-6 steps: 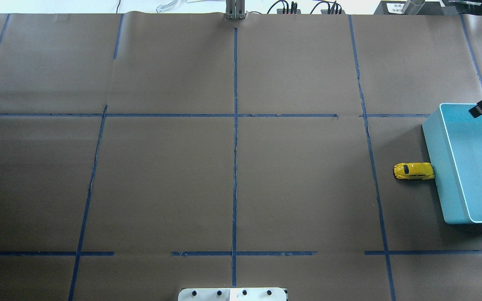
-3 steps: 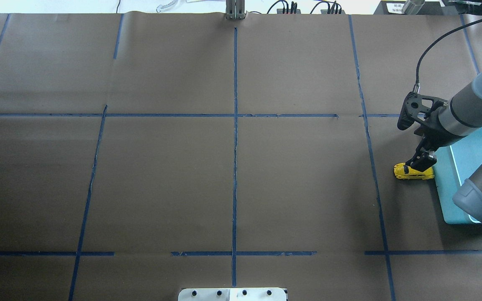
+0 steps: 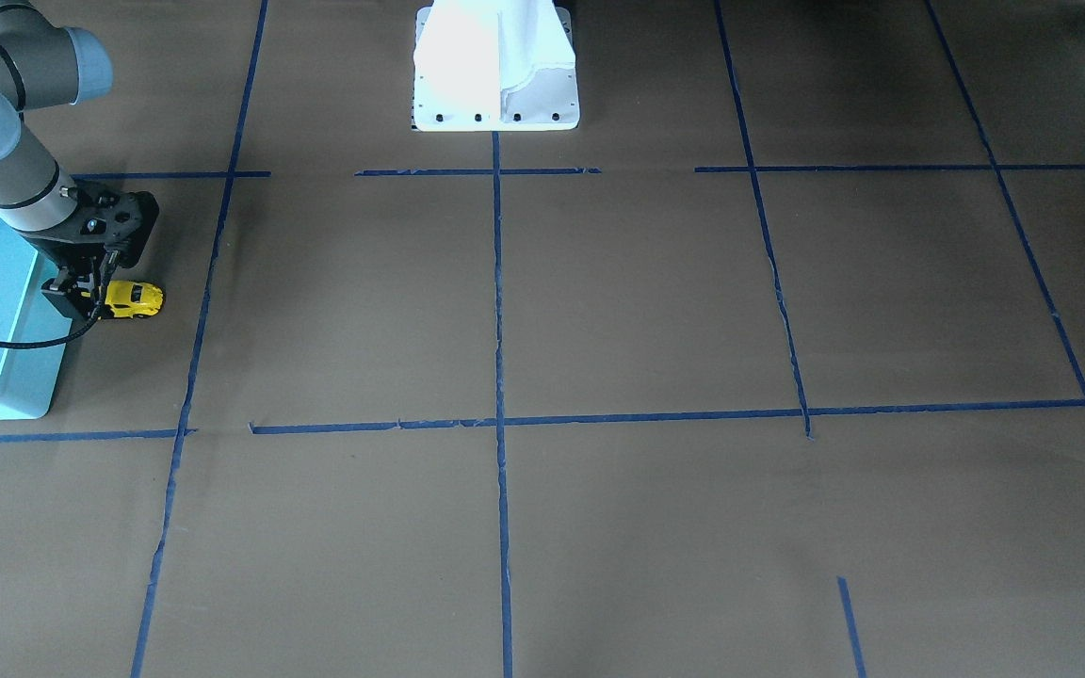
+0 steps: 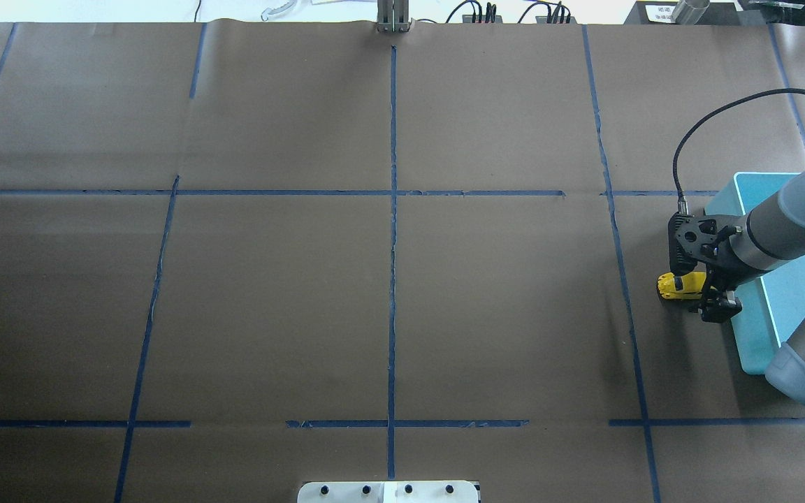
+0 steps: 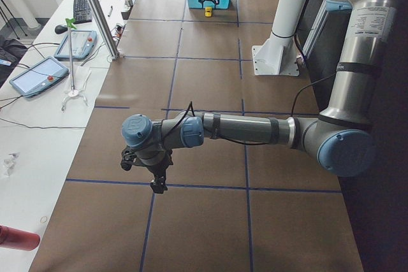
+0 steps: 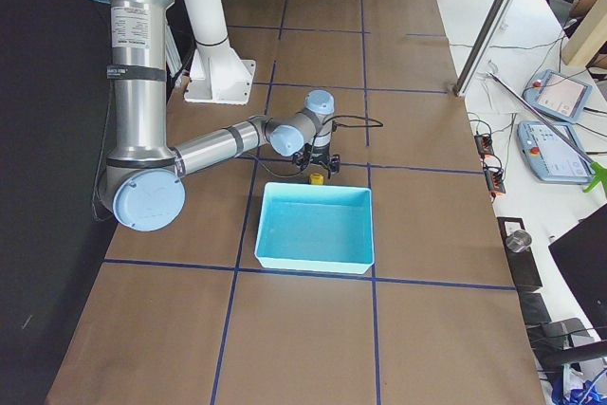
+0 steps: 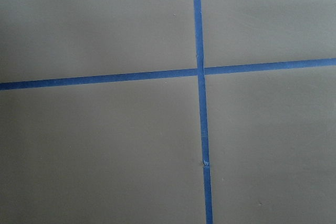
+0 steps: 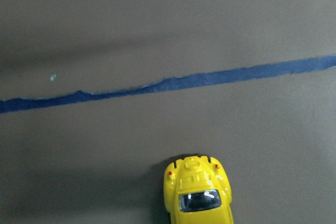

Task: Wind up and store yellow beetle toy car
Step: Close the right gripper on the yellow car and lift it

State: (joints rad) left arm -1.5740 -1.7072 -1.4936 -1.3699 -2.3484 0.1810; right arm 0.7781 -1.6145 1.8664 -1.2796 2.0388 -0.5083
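1. The right end effector (image 4: 706, 293) has dropped lower over the car's (image 4: 671, 286) back.
2. The car sits on the tabletop (image 4: 500, 293) at the right, just beside the bin (image 4: 752, 349).
3. I cannot tell how open the right end effector is, nor the left.

The small yellow beetle-shaped toy car (image 8: 198, 195) has a smooth, glossy shell that could be painted metal or hard plastic, and its dark window glints. The bench (image 4: 270, 293) is covered in matt brown paper, faintly creased, crossed by matt blue tape lines (image 8: 173, 83) with ragged, torn edges. The light blue rectangular bin (image 6: 318, 225) looks like smooth plastic with a soft sheen. The right arm (image 6: 213, 144) shows silvery metal tubing and smooth blue-grey caps. The white pedestal base (image 3: 495, 66) is glossy.
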